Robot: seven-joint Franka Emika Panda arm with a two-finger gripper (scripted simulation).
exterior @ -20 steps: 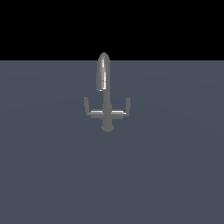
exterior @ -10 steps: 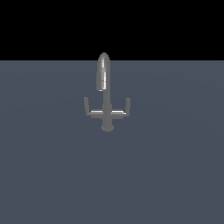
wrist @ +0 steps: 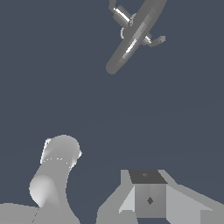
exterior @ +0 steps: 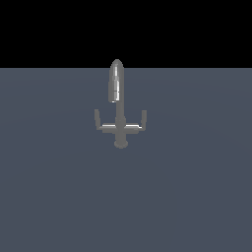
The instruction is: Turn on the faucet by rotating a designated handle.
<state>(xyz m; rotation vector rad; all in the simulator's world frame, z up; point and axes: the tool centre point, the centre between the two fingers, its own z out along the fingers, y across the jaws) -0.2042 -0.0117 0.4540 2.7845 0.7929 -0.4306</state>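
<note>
- Though the wrist view shows part of the gripper (wrist: 149,199) as a light-grey block w/ a darker square face and a small diamond mark, the fingertips aren't clearly visible, so can't tell if jaws are apart or together.
- Nothing seen held; gripper hangs well apart from the faucet (wrist: 133,36), w/ bare floor between them.
- Beside the gripper in the wrist view: a pale rounded arm segment (wrist: 54,177), curved, w/ a flat round end.
- Arm and gripper don't appear in the exterior view at all.
- Faucet (exterior: 118,110) stands upright on the dark blue-grey floor (exterior: 197,197), roughly mid-scene in the exterior view, alone.
- Spout (exterior: 116,81): tall, arched, shiny w/ a bright highlight strip; its top crosses the line where floor meets the black background (exterior: 49,29).
- Round base (exterior: 120,143) sits at the foot of the stem, below the crossbar (exterior: 120,127).
- Handle (exterior: 99,121): thin grey L-shaped arm on the exterior view's left end of the crossbar, short tip turned up, untouched.
- Matching right-hand arm (exterior: 142,120) on the exterior view's right end, tip also up; both tips look about level.
- In the wrist view the faucet is seen from above, spout running diagonally, crossbar ends poking out either side; which end is the handle there is unclear.
</note>
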